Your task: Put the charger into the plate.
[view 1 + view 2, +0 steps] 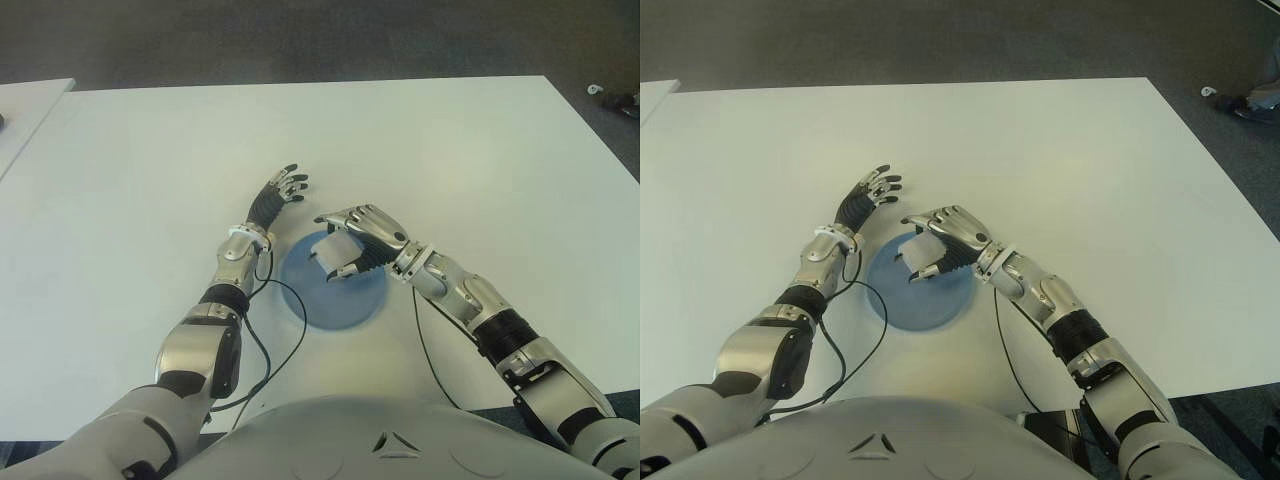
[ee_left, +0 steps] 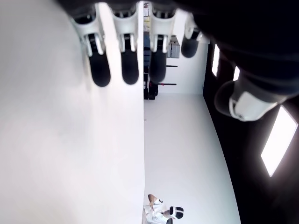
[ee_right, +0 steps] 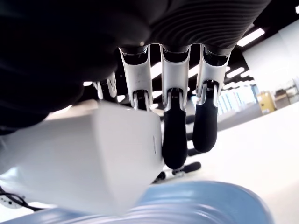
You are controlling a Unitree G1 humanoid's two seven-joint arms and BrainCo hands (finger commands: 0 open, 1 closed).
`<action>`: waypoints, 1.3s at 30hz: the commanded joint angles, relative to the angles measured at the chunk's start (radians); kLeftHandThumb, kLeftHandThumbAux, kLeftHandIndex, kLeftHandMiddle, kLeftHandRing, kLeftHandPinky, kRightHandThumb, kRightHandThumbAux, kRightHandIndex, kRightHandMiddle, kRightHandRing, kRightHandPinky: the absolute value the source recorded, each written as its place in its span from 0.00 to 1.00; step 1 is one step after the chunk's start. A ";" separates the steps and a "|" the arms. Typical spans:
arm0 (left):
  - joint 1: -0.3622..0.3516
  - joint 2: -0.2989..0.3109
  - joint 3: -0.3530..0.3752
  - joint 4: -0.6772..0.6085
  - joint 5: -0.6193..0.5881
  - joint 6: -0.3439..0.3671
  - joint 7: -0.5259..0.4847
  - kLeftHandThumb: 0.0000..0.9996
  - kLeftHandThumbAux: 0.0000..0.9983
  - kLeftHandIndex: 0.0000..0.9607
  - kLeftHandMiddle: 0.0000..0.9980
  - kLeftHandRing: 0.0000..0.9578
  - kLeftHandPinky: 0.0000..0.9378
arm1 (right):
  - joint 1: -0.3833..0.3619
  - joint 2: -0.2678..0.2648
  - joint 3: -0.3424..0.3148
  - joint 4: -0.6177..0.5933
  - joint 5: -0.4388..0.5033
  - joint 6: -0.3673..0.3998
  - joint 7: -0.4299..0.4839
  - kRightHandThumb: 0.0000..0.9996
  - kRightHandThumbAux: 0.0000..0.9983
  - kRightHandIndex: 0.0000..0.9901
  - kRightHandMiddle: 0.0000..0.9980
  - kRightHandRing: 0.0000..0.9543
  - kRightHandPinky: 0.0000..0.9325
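white table [image 1: 450, 150] fills most of the scene, with dark carpet beyond its far edge. the charger [image 1: 334, 250], a white block, is clamped in the right hand [image 1: 352, 243], which is held over the far part of the plate [image 1: 345, 305]. in the right wrist view the charger [image 3: 88, 163] sits against the palm with the fingers [image 3: 174, 135] curled down its side, and the blue plate rim [image 3: 210, 200] shows just beneath it; whether the charger touches the plate i cannot tell. the plate is round, blue, and lies on the table close to the robot's body, between the two forearms. the left hand [image 1: 278, 195] shows just to the left of the plate and a little farther out, fingers spread apart and holding nothing; its wrist view shows the fingertips [image 2: 100, 70] extended along the bare table. a thin black cable [image 1: 290, 340] loops from the left forearm across the table by the plate's left edge. another cable [image 1: 425, 355] runs along the table under the right forearm.
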 commanded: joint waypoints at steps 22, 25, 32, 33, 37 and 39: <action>0.088 -0.006 -0.026 -0.048 0.020 0.071 0.011 0.00 0.49 0.05 0.16 0.19 0.25 | 0.028 0.010 -0.056 -0.026 0.164 -0.035 0.124 0.15 0.15 0.00 0.00 0.00 0.00; 0.085 -0.001 -0.030 -0.038 0.023 0.067 0.010 0.00 0.48 0.05 0.17 0.20 0.26 | 0.046 0.030 -0.079 -0.035 0.221 -0.013 0.147 0.16 0.17 0.00 0.00 0.00 0.00; 0.068 -0.003 -0.026 -0.002 0.021 0.060 0.030 0.00 0.47 0.10 0.21 0.24 0.27 | 0.039 0.086 -0.171 0.030 0.350 0.031 0.154 0.16 0.23 0.00 0.00 0.00 0.00; 0.065 -0.004 -0.025 0.002 0.022 0.056 0.041 0.00 0.47 0.10 0.21 0.24 0.26 | 0.030 0.105 -0.191 0.061 0.380 0.037 0.148 0.16 0.24 0.00 0.00 0.00 0.00; 0.090 -0.014 -0.033 -0.050 0.044 0.032 0.124 0.00 0.47 0.03 0.07 0.08 0.09 | -0.028 0.159 -0.265 0.250 0.483 -0.004 0.137 0.15 0.26 0.00 0.00 0.00 0.00; 0.095 -0.015 -0.035 -0.053 0.059 0.017 0.167 0.00 0.46 0.01 0.03 0.03 0.04 | -0.052 0.171 -0.294 0.343 0.515 -0.035 0.131 0.14 0.28 0.00 0.00 0.00 0.00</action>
